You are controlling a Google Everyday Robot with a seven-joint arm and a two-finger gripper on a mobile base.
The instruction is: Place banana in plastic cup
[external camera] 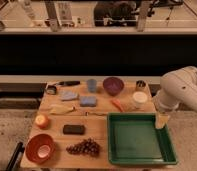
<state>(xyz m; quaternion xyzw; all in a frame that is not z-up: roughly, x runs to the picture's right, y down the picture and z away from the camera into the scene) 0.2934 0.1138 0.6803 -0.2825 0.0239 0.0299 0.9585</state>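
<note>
So the task has basically not started yet. The banana (62,109) is lying flat on the wooden surface (99,131) at the left-middle of the frame, nothing touching it. The plastic cup (92,85) stands upright near the top centre, just left of the purple bowl (113,85), and looks empty as far as the view shows.

The robot's hand (162,120) is way over on the right side, hanging above the upper right corner of the green tray (139,159), well apart from both banana and cup. Whether it's open or closed, can't tell from here.

Everything is left to do: cross to the banana, grab it, carry it up to the cup, drop it in.
</note>
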